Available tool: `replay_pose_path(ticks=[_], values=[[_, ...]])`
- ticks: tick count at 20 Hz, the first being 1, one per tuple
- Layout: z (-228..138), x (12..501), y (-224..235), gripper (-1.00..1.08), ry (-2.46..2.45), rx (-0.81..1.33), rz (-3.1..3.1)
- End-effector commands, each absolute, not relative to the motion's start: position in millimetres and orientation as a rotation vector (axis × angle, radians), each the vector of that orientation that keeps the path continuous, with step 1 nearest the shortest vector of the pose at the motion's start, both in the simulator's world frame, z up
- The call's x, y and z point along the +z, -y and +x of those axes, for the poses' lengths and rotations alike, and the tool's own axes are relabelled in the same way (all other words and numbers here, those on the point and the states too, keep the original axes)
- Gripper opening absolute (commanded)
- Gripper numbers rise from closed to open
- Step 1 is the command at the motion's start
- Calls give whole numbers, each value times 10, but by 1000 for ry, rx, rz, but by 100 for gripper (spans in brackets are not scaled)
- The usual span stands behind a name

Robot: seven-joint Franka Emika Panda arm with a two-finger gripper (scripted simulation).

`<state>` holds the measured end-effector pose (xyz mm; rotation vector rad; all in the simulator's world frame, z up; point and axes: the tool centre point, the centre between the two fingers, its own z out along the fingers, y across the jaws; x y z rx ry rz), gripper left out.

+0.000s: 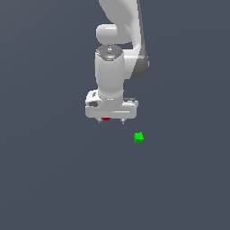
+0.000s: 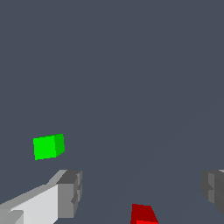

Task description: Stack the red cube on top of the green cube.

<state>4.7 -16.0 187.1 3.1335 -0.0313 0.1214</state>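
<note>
Well above the dark grey counter (image 1: pixel 54 179), the white gripper (image 1: pixel 111 120) points straight down, its jaws spread wide with nothing clamped between them. In the wrist view the two grey fingertips (image 2: pixel 70 192) stand far apart at either side, and the red cube (image 2: pixel 143 215) lies on the counter below the gap between them, touching neither; it sits nearer the middle of the gap than either pad. Only part of that cube shows there, since the picture's edge cuts it off. From the exterior view just a thin red sliver (image 1: pixel 106 118) peeps out under the gripper's body, the rest being hidden behind the hand. Above the gripper the arm (image 1: pixel 110 72) rises as a stout white cylinder, then bends at a rounded joint and runs up out of the picture, so its upper links and base cannot be seen. The green cube (image 1: pixel 139 137) rests on the counter by itself, near the gripper but apart from it, toward the exterior view's right and somewhat lower in that picture. In the wrist view the green cube (image 2: pixel 48 146) lies outside the fingers, beyond one of them, well apart from the red one.
</note>
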Motion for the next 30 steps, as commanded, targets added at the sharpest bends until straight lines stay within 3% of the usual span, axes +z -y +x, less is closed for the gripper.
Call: replay_pose_path(ticks=[1, 20, 30], values=[[-42, 1803, 188, 100, 43, 114, 3134], [-1288, 911, 501, 100, 193, 21, 3134], [-1595, 694, 560, 100, 229, -1, 3133]])
